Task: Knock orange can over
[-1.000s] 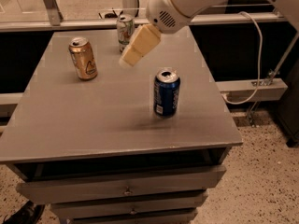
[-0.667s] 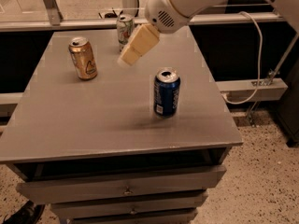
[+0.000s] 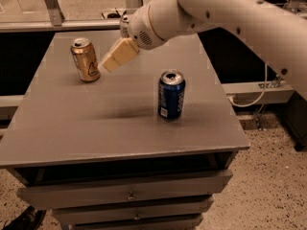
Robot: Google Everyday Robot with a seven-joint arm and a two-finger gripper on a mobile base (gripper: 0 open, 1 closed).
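Observation:
The orange can [image 3: 85,60], golden-orange with a silver top and a small dark-and-white mark, stands upright at the back left of the grey table [image 3: 72,128]. My gripper [image 3: 109,62], with cream-coloured fingers, hangs just to the right of the can, close to its side at about the height of its top or just above. The white arm reaches in from the upper right. A blue can [image 3: 171,94] stands upright right of the table's middle.
The white arm hides the back middle of the table, where a white-and-green can stood earlier. The table has drawers [image 3: 129,194] below its front edge. A cable and a rail [image 3: 259,87] run along the right, above a speckled floor.
My gripper has moved left and down toward the orange can. The arm now covers the white-and-green can at the back. Both visible cans stand as before.

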